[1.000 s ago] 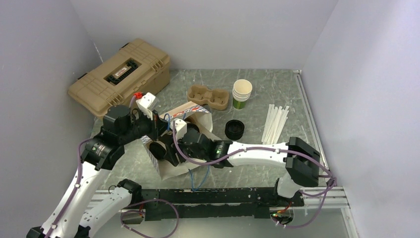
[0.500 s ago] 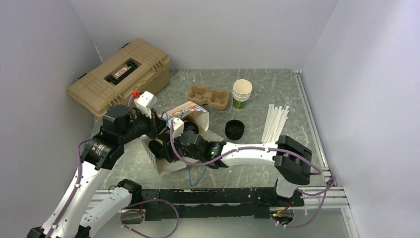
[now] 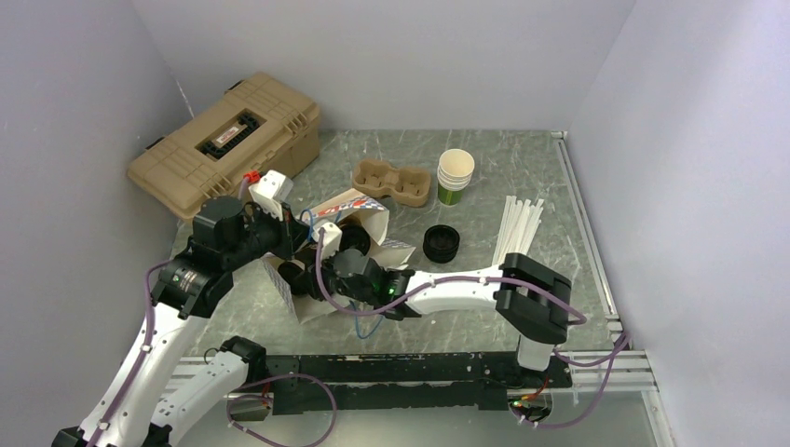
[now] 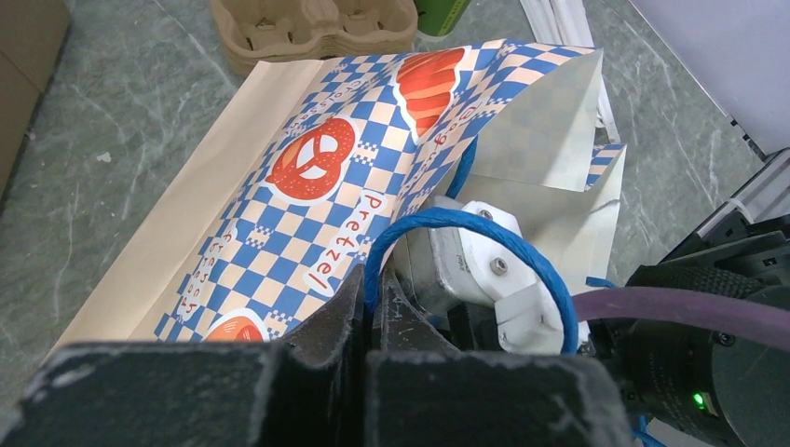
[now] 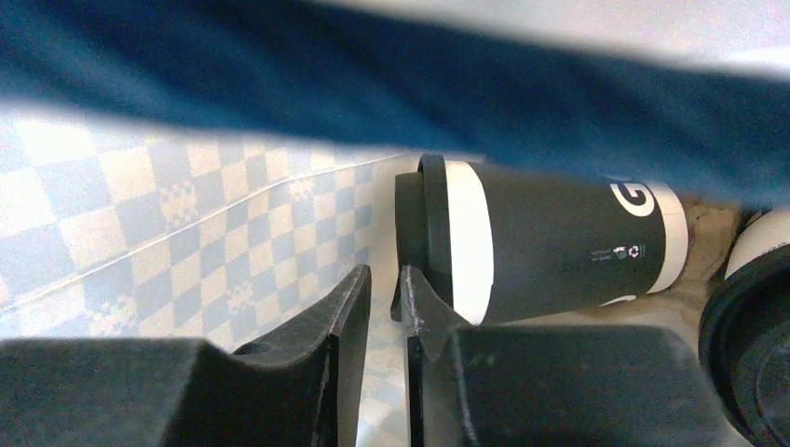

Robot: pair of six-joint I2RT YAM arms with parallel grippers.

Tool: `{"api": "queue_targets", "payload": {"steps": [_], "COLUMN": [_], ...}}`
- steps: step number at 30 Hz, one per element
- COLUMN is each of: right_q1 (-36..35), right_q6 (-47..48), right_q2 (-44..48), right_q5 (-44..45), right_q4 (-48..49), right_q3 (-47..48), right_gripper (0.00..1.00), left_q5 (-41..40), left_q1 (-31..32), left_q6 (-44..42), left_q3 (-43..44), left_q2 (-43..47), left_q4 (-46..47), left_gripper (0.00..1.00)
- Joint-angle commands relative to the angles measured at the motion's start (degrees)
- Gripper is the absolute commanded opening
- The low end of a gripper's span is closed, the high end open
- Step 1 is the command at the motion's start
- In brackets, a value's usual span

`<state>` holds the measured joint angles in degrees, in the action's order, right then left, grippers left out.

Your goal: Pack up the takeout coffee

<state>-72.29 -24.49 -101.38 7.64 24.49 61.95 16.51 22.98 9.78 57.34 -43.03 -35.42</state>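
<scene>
Two tools work at the paper bag (image 4: 307, 177). My left tool (image 4: 371, 289) stays clamped on the bag's rim by the blue cord handle (image 4: 475, 216), holding the mouth open. My right tool (image 5: 384, 298) has pushed deeper inside, and its jaws have narrowed to a thin gap that grips nothing. The coffee cup (image 5: 550, 247) lies on its side in the bag, so I judge it released. From above, arm and bag partly hide it. A blue blur cuts off the right wrist view.
</scene>
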Motion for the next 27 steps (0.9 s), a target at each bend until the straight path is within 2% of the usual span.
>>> {"api": "queue_targets", "payload": {"steps": [1, 4, 5, 12, 22, 26, 27], "right_q1": [-1.21, -1.43, -1.51, -2.13, -2.89, -3.03, -3.07], "right_q6": [1.01, 1.18, 1.19, 1.54, 2.31, 2.79, 2.94], "right_q2": [-2.11, -1.28, -0.71, 6.72, 22.97, 25.41, 25.03], "right_q5": [-1.66, -1.07, -0.74, 1.06, 2.42, 1.86, 1.48], "right_q4": [0.99, 1.2, 1.11, 3.73, 12.64, 12.01, 11.29], "right_q3": [0.82, 0.09, -0.21, -4.46, -16.33, -17.64, -17.35], "right_gripper": [0.17, 0.01, 0.0, 0.0, 0.0, 0.0, 0.03], "left_q5": [7.48, 6.97, 6.71, 2.62, -1.18, -1.31, -1.31], "left_q1": [1.27, 1.28, 1.28, 1.28, 1.28, 1.28, 1.28], "left_q6": [2.77, 2.67, 2.63, 1.02, 0.11, 1.32, 1.87], "left_q3": [0.89, 0.82, 0.84, 0.44, -1.62, -2.39, -2.51], "left_q2": [-0.11, -0.04, -0.04, 1.31, 5.77, 6.37, 6.37], "left_q4": [0.54, 0.35, 0.22, -1.45, -2.25, -1.54, -1.17], "left_gripper": [0.0, 0.0, 0.0, 0.0, 0.0, 0.0, 0.0]}}
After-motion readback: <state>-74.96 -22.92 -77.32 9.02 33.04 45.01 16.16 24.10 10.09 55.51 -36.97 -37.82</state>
